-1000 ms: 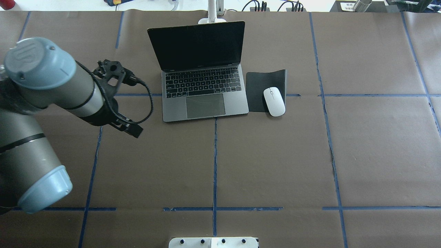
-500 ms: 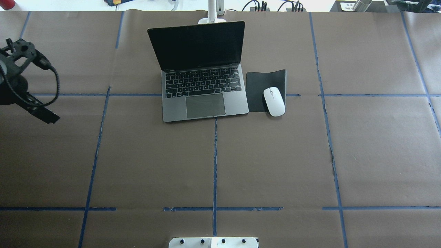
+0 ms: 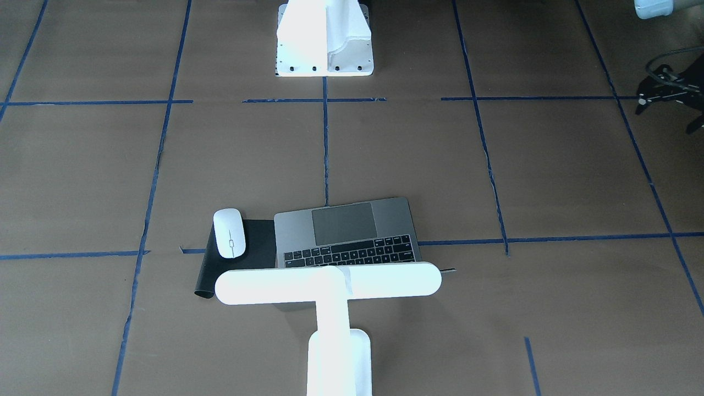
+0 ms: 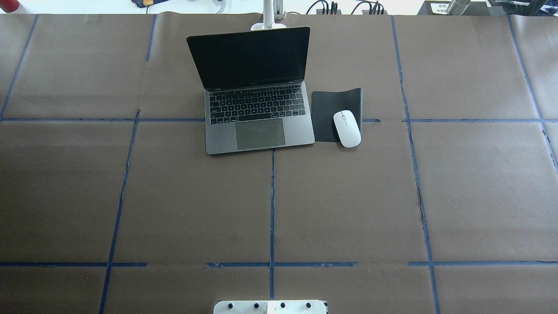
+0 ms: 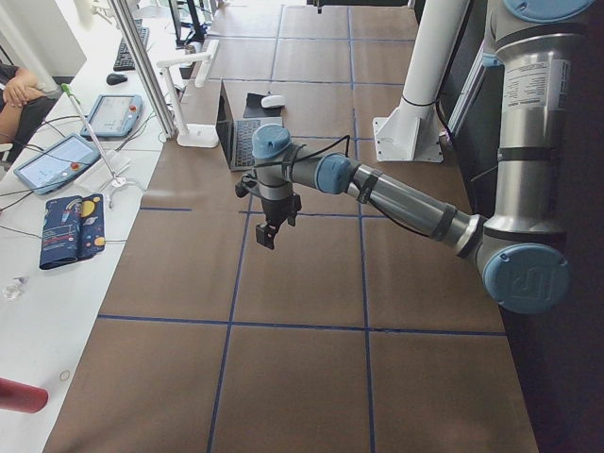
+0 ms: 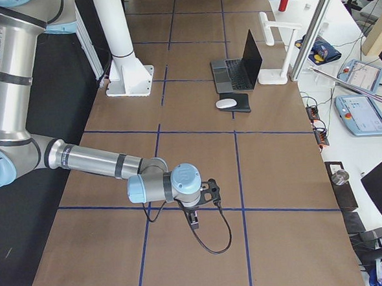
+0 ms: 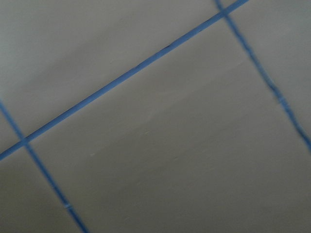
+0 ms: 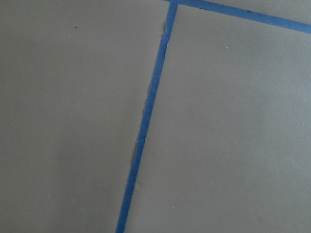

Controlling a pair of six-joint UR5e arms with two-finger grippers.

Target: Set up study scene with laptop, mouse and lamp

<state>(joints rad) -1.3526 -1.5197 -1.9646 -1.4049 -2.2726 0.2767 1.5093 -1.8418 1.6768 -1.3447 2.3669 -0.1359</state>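
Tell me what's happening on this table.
Nothing is being handled at this moment. The laptop stands open on the table. The mouse lies on a black mat beside it, and the lamp stands behind the screen. The left hand and the right hand hang above the table toward its opposite ends, well away from those things. The left one is open; whether the right one is open or shut cannot be told.
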